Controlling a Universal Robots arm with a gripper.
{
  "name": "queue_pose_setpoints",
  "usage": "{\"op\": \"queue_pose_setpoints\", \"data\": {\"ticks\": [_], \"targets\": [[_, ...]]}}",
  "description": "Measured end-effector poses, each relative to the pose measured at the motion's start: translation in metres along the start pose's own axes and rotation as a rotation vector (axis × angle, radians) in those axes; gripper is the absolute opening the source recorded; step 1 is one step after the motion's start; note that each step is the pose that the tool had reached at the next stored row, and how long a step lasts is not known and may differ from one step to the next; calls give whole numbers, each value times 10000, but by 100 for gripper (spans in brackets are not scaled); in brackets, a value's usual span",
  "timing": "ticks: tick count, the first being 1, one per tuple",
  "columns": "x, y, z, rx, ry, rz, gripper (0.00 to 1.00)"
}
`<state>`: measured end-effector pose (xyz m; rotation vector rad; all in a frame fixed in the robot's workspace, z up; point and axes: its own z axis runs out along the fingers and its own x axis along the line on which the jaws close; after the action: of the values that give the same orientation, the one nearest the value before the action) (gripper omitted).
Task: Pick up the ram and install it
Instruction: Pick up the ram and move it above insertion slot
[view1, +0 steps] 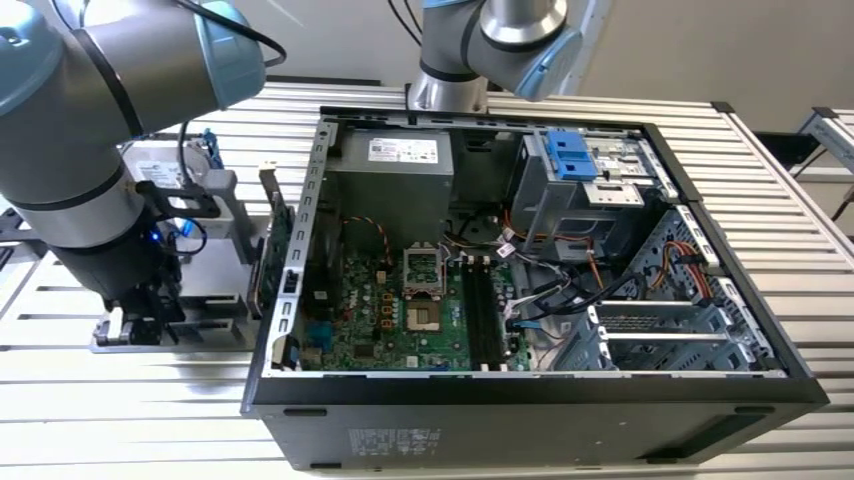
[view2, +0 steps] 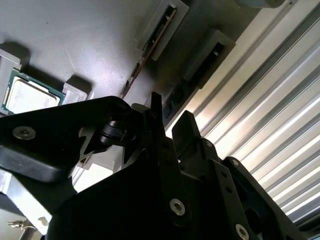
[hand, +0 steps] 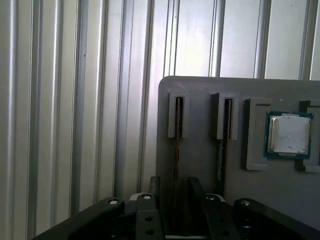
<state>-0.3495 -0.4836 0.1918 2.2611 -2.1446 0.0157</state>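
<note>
On a grey tray (hand: 200, 100), the ram (hand: 176, 157) stands between the gripper's (hand: 175, 200) fingers (hand: 196, 192).

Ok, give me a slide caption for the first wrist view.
Open gripper straddling one ram stick standing in its grey holder, processor chip alongside.

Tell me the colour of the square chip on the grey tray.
The chip is silver, green-edged; clearest in the first wrist view.

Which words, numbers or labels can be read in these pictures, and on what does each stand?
No text can be read.
Power supply label: print too small to read.
Case front sticker: too small to read.
Drive label: blurred.
Processor lid: no legible marks.
</note>
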Motion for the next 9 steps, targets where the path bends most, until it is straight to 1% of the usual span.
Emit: {"op": "queue_pose_setpoints", "data": {"ticks": [8,9], "targets": [[0,0,1,1,4,-1,100],[0,0,1,1,5,-1,0]]}}
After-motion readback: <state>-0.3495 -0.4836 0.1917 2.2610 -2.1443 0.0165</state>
